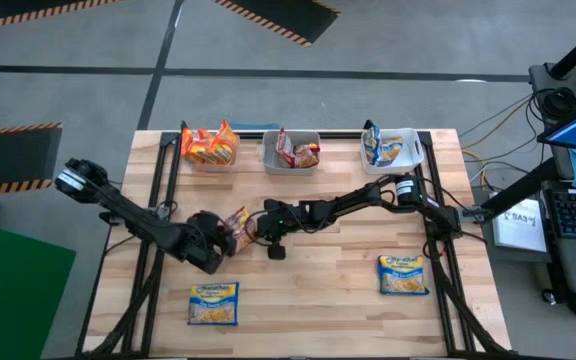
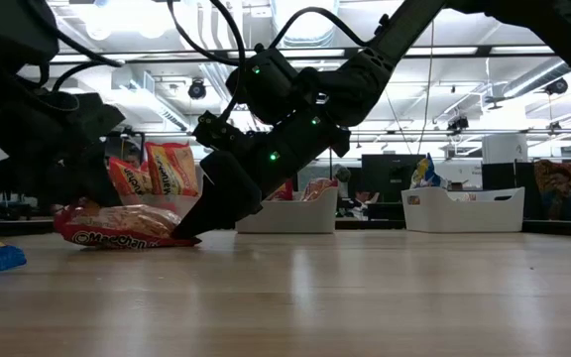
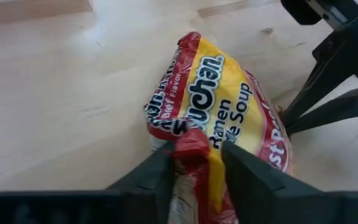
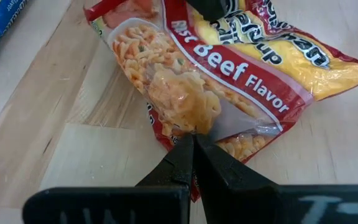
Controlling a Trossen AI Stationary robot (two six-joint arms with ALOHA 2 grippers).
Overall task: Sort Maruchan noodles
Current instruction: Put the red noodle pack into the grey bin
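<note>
A red Maruchan beef packet (image 1: pixel 237 222) lies on the table's middle-left, between my two grippers; it also shows in the low view (image 2: pixel 117 226). My left gripper (image 3: pixel 194 155) comes from the table's left and is closing on one end of it. My right gripper (image 4: pixel 194 142) comes from the right and is shut on its opposite edge. Two blue-and-yellow packets (image 1: pixel 213 303) (image 1: pixel 403 275) lie flat near the table's near edge. My left gripper has the packet's crumpled red end (image 3: pixel 191 142) between its two fingers. It comes slanting down from the table's left. The packet lies beyond the fingers on the table (image 3: pixel 55 93). My right gripper pinches the packet's thin sealed edge (image 4: pixel 199 127) at its long side between its two fingertips. The fingers (image 2: pixel 211 203) slant down from the table's right. The packet's underside rests on the table, and the plastic puckers up just past the fingertips.
Three bins stand along the far edge: the left one (image 1: pixel 210 150) holds orange packets, the middle one (image 1: pixel 291 153) red ones, the right one (image 1: pixel 390 148) blue ones. Bare wood lies between the two blue packets at the near side.
</note>
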